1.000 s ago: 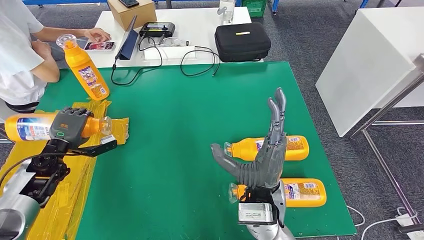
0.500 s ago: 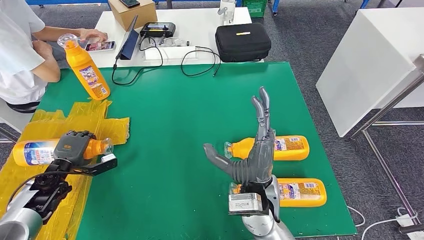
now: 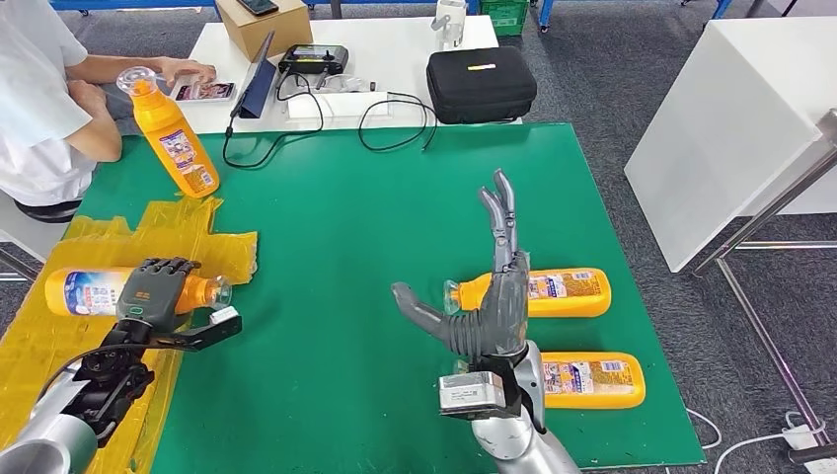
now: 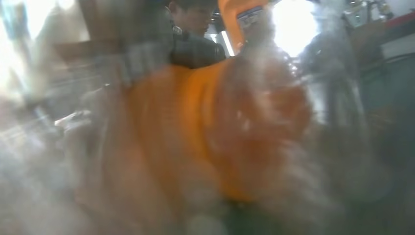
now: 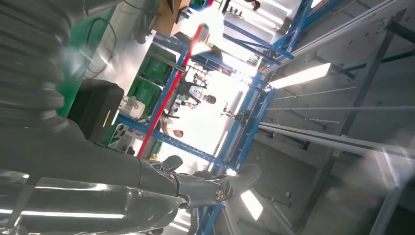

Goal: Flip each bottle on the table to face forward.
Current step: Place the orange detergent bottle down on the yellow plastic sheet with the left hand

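Note:
My left hand grips an orange bottle lying sideways low over the yellow sheet at the table's left edge; up close that bottle is a blurred orange mass in the left wrist view. My right hand is raised above the green table, fingers straight up and thumb spread, holding nothing. Behind it lie two orange bottles on their sides, one farther and one nearer. Another orange bottle stands tilted at the far left.
A person in a white shirt sits at the far left beside the tilted bottle. The white table behind carries a black case, a cardboard box, a tablet and cables. A white cabinet stands to the right.
My left hand has lowered the gripped bottle toward the yellow sheet and nearer to me. My right hand has drifted left and slightly away, still spread upright.

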You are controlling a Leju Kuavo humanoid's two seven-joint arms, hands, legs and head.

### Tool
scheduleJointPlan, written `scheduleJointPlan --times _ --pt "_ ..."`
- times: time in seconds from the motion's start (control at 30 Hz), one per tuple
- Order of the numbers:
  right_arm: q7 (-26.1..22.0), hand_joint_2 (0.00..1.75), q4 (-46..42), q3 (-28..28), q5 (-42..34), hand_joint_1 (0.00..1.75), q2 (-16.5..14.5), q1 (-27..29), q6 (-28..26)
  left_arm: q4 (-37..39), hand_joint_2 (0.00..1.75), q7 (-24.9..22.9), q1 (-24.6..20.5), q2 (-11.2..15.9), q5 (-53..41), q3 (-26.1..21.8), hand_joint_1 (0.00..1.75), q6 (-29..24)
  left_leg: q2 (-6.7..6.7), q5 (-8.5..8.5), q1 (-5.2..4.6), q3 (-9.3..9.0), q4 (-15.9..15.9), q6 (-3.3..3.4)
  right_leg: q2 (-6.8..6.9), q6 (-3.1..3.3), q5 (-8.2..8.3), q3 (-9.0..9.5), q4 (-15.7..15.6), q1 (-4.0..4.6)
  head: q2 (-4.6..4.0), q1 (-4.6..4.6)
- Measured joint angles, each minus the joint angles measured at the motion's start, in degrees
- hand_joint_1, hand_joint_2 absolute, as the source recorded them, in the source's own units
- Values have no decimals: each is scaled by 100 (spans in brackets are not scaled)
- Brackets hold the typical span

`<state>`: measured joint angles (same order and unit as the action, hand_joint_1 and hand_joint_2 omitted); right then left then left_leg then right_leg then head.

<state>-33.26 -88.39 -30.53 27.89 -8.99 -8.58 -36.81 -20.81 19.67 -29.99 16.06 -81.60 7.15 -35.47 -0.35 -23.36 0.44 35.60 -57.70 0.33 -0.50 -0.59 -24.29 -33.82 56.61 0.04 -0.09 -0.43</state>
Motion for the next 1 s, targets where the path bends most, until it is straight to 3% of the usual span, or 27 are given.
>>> scheduleJointPlan --times 0.57,1.0 --pt "-102 175 83 11 -219 0 -90 -64 -66 74 175 28 -176 -17 -272 2 0 992 -5 -1 0 -51 3 -1 3 2 -2 53 0 0 0 -1" --pt "-108 175 88 31 -257 0 -100 -77 -72 81 175 20 -215 -19 -256 2 0 1170 -5 -2 -1 -66 4 -2 3 2 -2 66 0 0 0 -1"
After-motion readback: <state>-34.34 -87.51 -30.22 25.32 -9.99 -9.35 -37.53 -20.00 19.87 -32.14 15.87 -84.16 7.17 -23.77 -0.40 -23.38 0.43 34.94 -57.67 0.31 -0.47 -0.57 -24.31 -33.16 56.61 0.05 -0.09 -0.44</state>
